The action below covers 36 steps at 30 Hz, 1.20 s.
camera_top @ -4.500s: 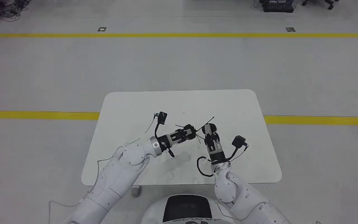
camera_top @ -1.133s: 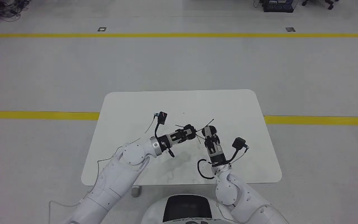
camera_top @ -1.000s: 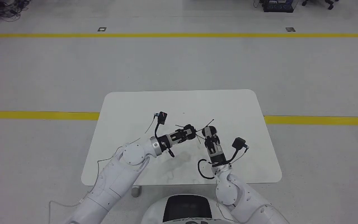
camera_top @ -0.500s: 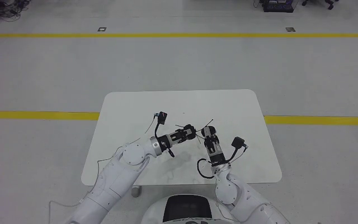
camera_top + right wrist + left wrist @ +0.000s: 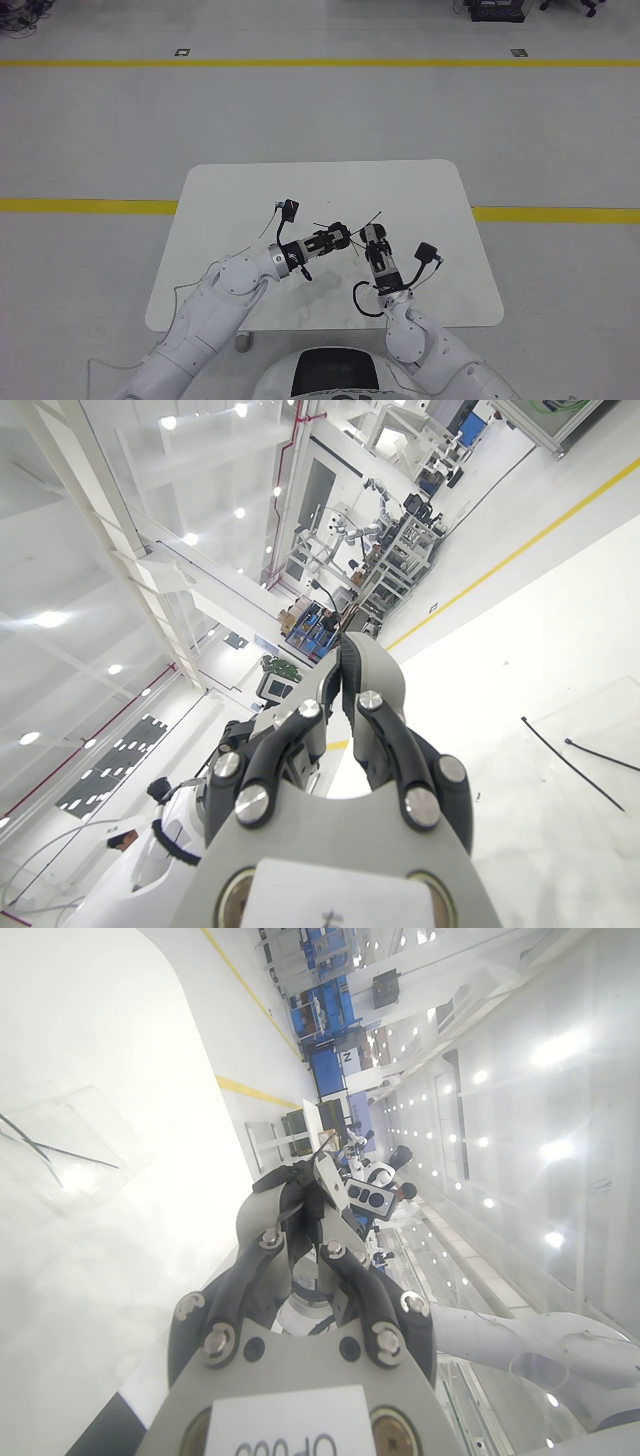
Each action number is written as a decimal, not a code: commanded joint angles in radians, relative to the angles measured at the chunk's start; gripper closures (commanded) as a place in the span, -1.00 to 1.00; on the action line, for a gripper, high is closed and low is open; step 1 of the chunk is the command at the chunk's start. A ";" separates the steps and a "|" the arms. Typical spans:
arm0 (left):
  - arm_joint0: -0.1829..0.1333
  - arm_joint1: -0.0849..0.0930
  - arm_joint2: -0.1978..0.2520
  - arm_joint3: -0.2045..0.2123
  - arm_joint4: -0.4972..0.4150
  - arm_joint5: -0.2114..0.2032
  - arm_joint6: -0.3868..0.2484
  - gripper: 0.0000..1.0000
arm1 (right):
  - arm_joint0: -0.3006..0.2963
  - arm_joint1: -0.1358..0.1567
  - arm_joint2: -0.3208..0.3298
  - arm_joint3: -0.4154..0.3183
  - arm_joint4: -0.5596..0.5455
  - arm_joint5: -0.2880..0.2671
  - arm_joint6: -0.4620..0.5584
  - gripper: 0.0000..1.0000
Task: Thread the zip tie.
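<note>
Above the middle of the white table my two grippers meet almost tip to tip. The left gripper is shut on a thin black zip tie, whose end sticks out past the fingertips. The right gripper is shut too, pinching a black zip tie strand that curls out beyond its tips and shows as a thin line from above. I cannot tell whether both hold the same tie, since the joint between them is hidden.
Two spare black zip ties lie crossed on a clear plastic sheet on the table beneath the left gripper. The table's rounded far edge and open white top surround them.
The right arm has hardly moved. The left arm holds the same place, and both grippers stay shut.
</note>
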 commanded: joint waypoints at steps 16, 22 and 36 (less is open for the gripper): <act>-0.002 0.010 0.011 -0.014 0.027 0.000 0.010 1.00 | -0.013 0.024 0.019 -0.027 0.027 0.000 0.030 1.00; 0.000 0.016 0.009 -0.024 0.039 0.000 -0.002 1.00 | -0.019 0.036 0.029 -0.045 0.040 0.000 0.058 1.00; 0.010 0.024 -0.004 -0.080 0.047 0.000 0.026 1.00 | -0.038 0.059 0.024 -0.096 0.021 0.000 0.017 1.00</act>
